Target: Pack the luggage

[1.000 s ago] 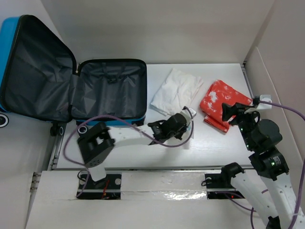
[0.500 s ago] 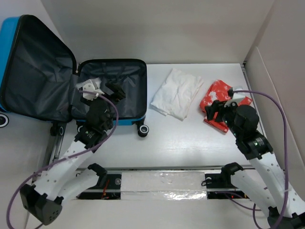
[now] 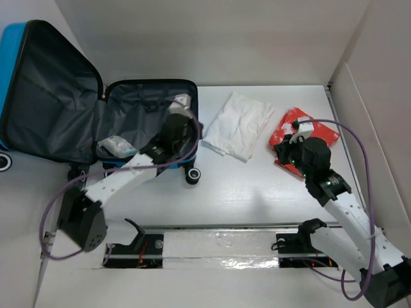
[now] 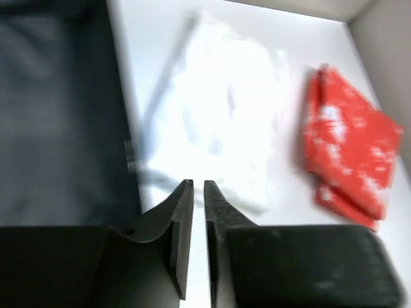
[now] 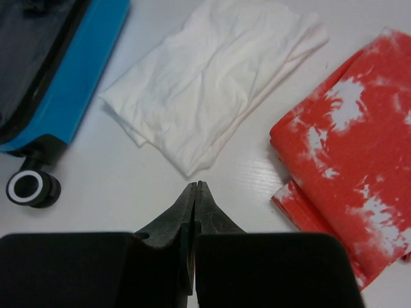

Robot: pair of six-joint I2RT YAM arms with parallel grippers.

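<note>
The luggage [image 3: 51, 102] lies open at the left, a blue shell with black lining; its dark inside [image 4: 58, 128] shows in both wrist views, its blue wall only in the right one. A small clear packet [image 3: 115, 146] lies in its near half. My left gripper [image 3: 190, 126] hovers at the luggage's right edge, shut and empty [image 4: 198, 183], aimed at a folded white cloth [image 3: 237, 125] [image 4: 218, 122] [image 5: 205, 77]. My right gripper [image 3: 280, 151] is shut and empty [image 5: 194, 185] over bare table between the white cloth and a red-and-white cloth [image 3: 321, 131] [image 4: 347, 147] [image 5: 347, 154].
A luggage wheel [image 3: 194, 174] [image 5: 29, 186] stands on the table near the left arm's forearm. White walls close the back and left. A cardboard panel [image 3: 359, 109] stands along the right side. A taped strip [image 3: 218, 247] runs along the table's near edge.
The left gripper carried the packet from the table into the luggage, let it go, then swung right and shut. The right gripper closed and shifted slightly left off the red cloth.
</note>
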